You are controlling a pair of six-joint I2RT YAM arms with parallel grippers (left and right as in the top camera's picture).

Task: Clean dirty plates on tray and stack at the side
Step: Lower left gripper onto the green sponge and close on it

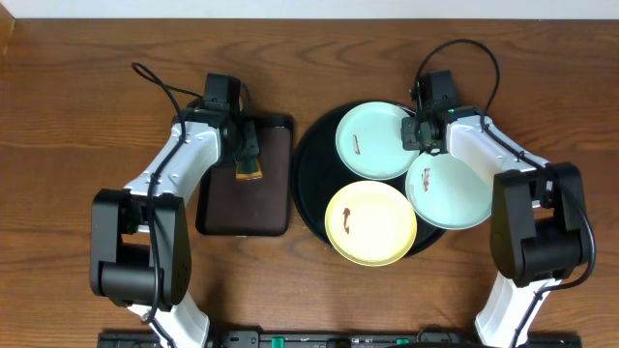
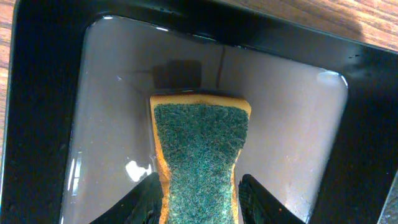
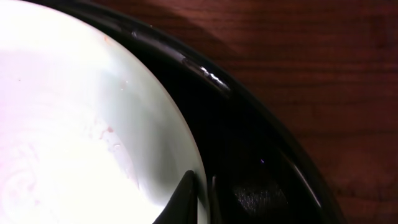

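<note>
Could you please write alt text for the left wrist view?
The left end effector grips a yellow sponge with a green scouring face, squeezed narrow at the waist, inside a glossy dark rectangular tray on a wooden table.

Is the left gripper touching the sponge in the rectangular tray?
Touching. In the left wrist view the left gripper has both fingers pressed into the sponge, squeezing its sides inward.

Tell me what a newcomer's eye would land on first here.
A round black tray right of centre is crowded by three plates: a smeared mint plate at the far side, a second mint plate on the right, and a smeared yellow plate nearest the robot. To the left, the left gripper pinches a green-topped yellow sponge over a rectangular brown tray.
</note>
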